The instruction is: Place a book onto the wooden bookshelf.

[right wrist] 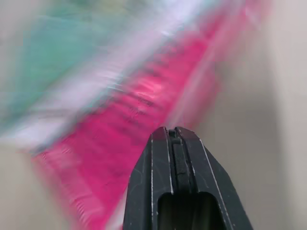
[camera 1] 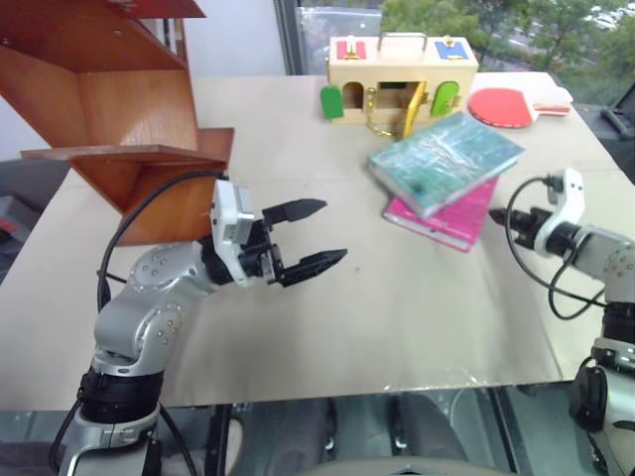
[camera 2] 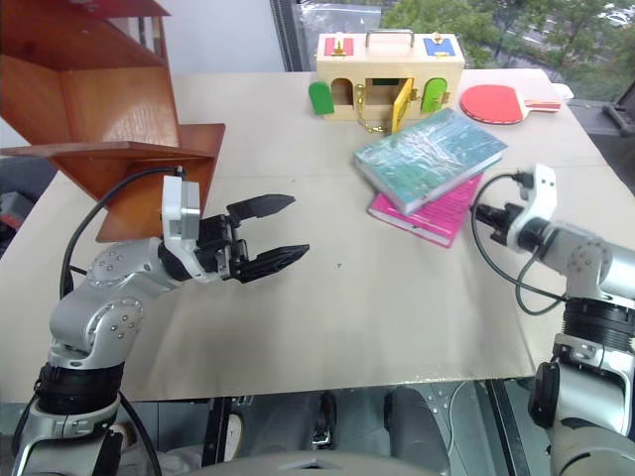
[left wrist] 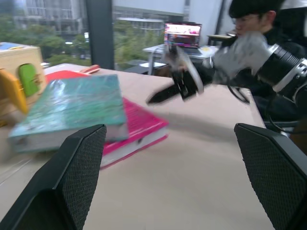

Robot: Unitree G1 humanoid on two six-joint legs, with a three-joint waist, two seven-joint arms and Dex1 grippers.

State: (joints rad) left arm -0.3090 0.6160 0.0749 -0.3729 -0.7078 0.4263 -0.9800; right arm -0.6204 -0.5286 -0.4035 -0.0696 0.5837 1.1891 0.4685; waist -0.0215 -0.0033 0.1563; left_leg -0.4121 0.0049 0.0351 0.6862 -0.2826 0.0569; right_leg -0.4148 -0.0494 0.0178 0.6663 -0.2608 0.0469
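The teal book (camera 1: 444, 159) lies on a pink book (camera 1: 444, 219) on the counter (camera 1: 397, 307), well apart from the bookshelf (camera 1: 109, 109). Left pincer (camera 1: 316, 234) gapes empty; right pincer (right wrist: 172, 139) is pressed together beside the pink book.

Table (camera 1: 397, 327); pink book (camera 1: 451, 223), box (camera 1: 402, 74), paddle (camera 1: 506, 104), bookshelf (camera 1: 119, 109).

Bare table (camera 1: 397, 297) lies between wooden bookshelf (camera 1: 129, 119) and book (camera 1: 446, 159)
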